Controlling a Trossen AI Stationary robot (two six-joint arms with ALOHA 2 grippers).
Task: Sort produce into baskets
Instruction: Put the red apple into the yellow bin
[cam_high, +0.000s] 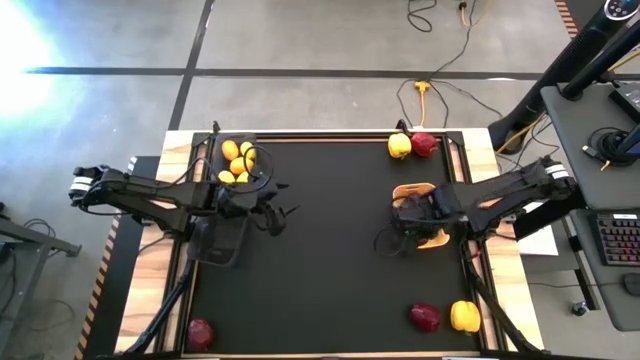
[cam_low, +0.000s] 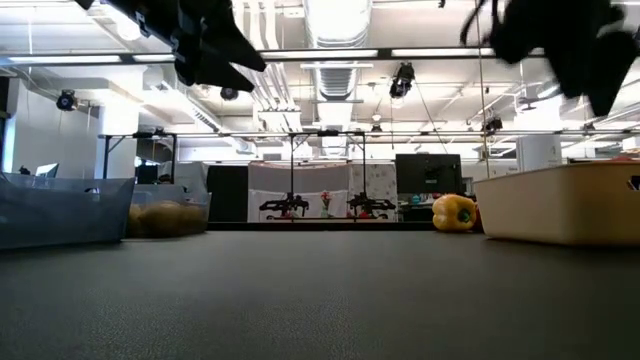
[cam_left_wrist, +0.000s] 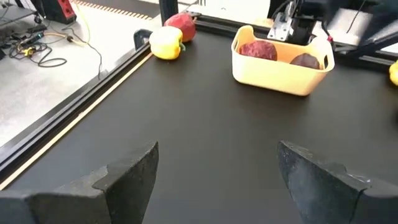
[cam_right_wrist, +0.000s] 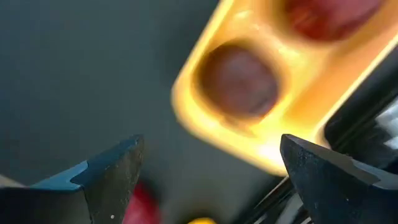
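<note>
— In the orange-tan basket (cam_left_wrist: 280, 65) at the table's right side I see two dark red pieces (cam_right_wrist: 239, 78); the right pincer (cam_high: 412, 222) hangs just above it, fingers spread wide, nothing between them.

— Risk?

— If I swing toward the red (cam_high: 424, 317) and yellow (cam_high: 464, 316) pieces at the near right edge, I judge I could clip the basket's rim and shove it.

— And the left?

— The left pincer (cam_high: 268, 208) hovers beside the mesh basket (cam_high: 240, 163) of yellow fruit — fingers apart, empty.
</note>
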